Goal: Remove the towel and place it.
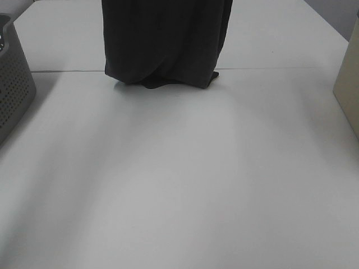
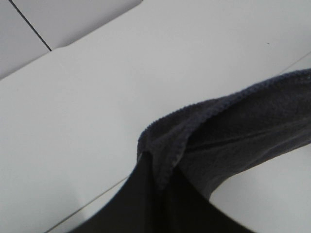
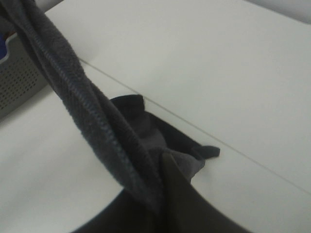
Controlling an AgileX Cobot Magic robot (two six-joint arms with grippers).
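Holding the towel [image 1: 165, 42] up by its top hem: left hand [image 2: 154, 191] pinching one end, right hand [image 3: 167, 194] pinching the other, both pressed tight on bunched terry. It hangs like a long dark curtain at the far middle of the surface [image 1: 179, 185], its bottom end crumpled where it touches down. Soft, floppy, zero stiffness, probably heavyish for cloth, so I'd expect sag and swing. Hemmed corners look like the best grip; mid-cloth would likely just slip.

The towel [image 1: 165, 45] hangs over the far middle of the table [image 1: 179, 185], its end resting there, basket [image 1: 14, 84] at left
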